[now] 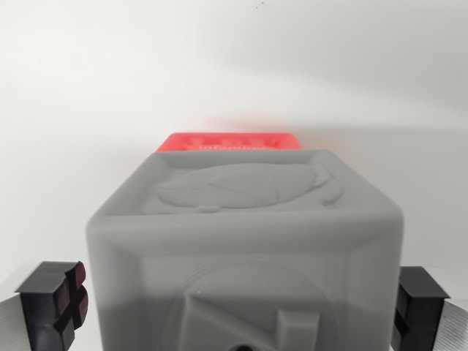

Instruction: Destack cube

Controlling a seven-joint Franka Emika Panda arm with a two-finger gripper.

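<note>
Grey plastic fills most of the wrist view: a grey cube (245, 248) with a raised animal shape on its upper face, close to the camera. Beyond the grey cube, a red cube (230, 141) shows only as a thin strip at its far edge, on a white table (88, 110). We cannot tell from here whether the two touch or which sits on which. Our gripper (238, 300) has a dark finger on either side of the grey cube, spread about as wide as it. The right finger (417, 300) looks touching; the left finger (55, 303) shows a slight gap. We judge the grasp under way, with lifting and setting down left.
</note>
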